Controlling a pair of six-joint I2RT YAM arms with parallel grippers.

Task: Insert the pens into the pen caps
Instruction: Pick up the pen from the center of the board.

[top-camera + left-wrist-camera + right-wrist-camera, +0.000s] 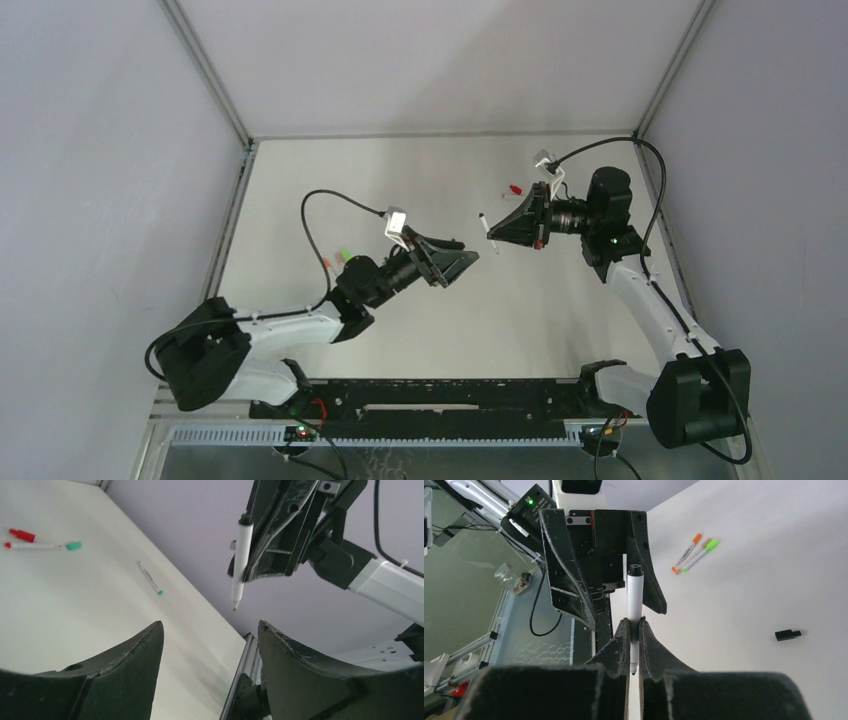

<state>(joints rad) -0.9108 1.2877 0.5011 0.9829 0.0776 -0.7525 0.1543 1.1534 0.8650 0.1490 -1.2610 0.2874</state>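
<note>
Tabletop point(420, 180) is carrying loose pens point(150, 578), with the black cap point(787, 635) lying unpicked. Right gripper point(634, 630) is clamping a black-ended pen point(634, 597) mid-air. Left gripper point(210, 625) is hanging part-open, empty. Capping looks well under way.

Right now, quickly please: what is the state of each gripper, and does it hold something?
Left gripper: open, fingers apart, nothing between them.
Right gripper: closed on a white pen, held in the air.
</note>
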